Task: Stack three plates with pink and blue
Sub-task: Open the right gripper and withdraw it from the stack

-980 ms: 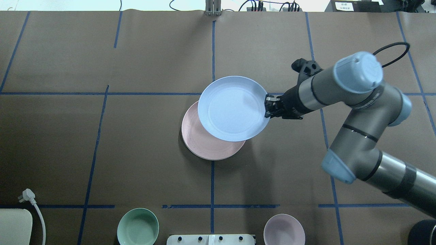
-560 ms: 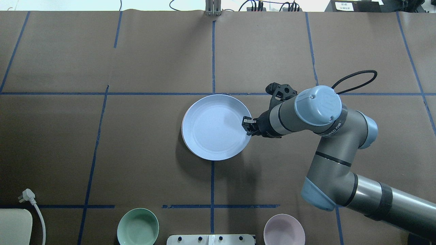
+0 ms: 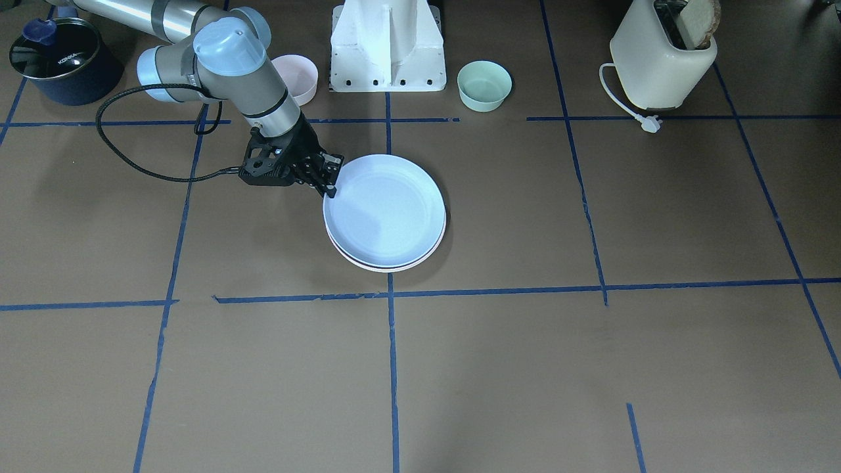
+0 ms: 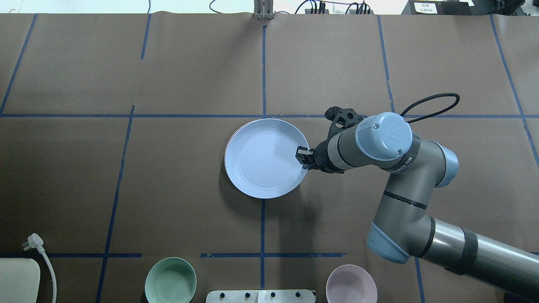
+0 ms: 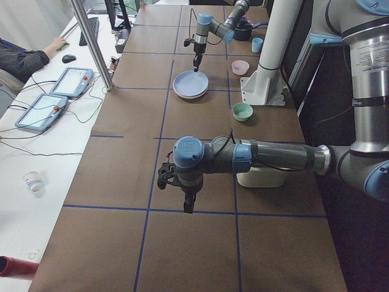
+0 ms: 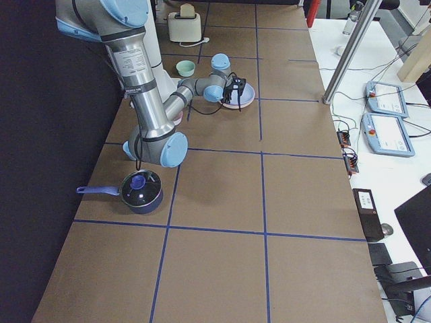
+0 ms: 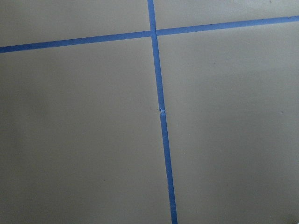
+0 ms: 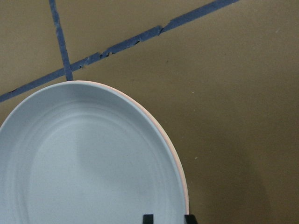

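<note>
Light blue round plastic plate (image 3: 384, 209) on a pale pink plastic plate (image 3: 387, 269), brown desk (image 3: 525, 217), right gripper (image 3: 330, 184) with fingers (image 3: 332, 192) at blue rim

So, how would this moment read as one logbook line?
right gripper: astride rim of blue plate | blue plate: resting on pink plate | left gripper: far from plates

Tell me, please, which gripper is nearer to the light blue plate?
Right. The right gripper is at the edge of the light blue plate, jaws astride its rim; the left gripper hangs over the table, far off.
</note>
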`<state>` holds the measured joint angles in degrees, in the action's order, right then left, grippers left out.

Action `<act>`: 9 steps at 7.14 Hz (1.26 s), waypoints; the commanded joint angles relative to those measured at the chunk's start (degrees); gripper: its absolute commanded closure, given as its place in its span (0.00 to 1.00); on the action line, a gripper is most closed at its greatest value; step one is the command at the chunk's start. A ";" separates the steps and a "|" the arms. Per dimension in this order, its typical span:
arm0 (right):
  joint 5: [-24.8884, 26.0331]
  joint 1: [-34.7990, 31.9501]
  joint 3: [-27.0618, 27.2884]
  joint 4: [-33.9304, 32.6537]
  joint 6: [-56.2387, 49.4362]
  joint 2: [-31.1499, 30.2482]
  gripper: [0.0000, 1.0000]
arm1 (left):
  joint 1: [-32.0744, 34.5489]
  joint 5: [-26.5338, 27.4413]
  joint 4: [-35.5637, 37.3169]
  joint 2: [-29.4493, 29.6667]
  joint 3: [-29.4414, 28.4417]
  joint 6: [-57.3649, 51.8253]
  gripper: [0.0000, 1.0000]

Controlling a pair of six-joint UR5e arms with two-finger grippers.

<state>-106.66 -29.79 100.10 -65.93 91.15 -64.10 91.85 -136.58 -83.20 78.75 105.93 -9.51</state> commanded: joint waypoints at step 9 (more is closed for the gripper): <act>-26.06 -54.10 -0.17 -30.84 -99.15 -23.99 0.00 | -0.09 0.79 0.15 0.26 -1.43 -0.42 0.00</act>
<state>-131.83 -76.92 99.84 -96.38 4.50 -81.09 91.72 -135.93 -82.99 78.94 104.38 -9.86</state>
